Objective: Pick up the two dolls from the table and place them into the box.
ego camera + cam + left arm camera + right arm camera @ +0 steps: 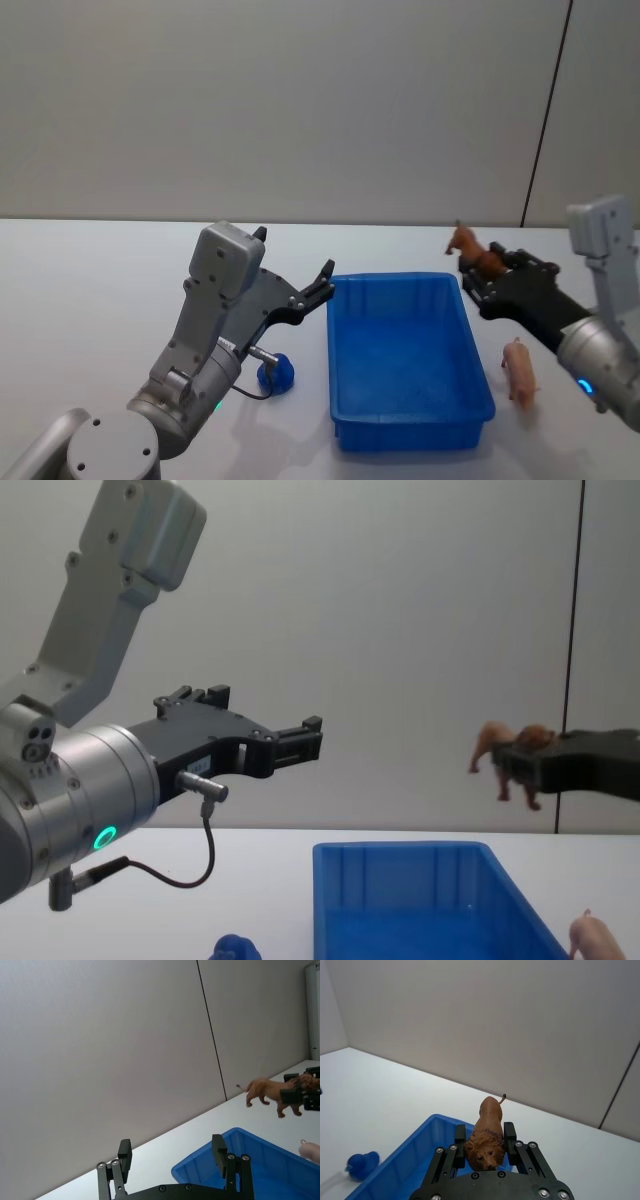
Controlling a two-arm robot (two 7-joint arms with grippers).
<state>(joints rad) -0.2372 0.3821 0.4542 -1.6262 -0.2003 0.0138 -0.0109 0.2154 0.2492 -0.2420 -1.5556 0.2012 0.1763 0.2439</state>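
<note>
A small brown plastic lion figurine [487, 1132] is clamped between the fingers of the right gripper [478, 268] and is held in the air above the far right corner of the bright blue rectangular plastic box [400, 280]. The left gripper [293, 255] is held raised just left of the box, with its fingers spread wide and nothing between them. A small pale-pink plastic pig figurine [519, 371] is seen on the plain white tabletop [80, 300], just right of the box. A small dark-blue rounded figure [277, 374] is seen on the tabletop near the box's left wall, below the left gripper.
</note>
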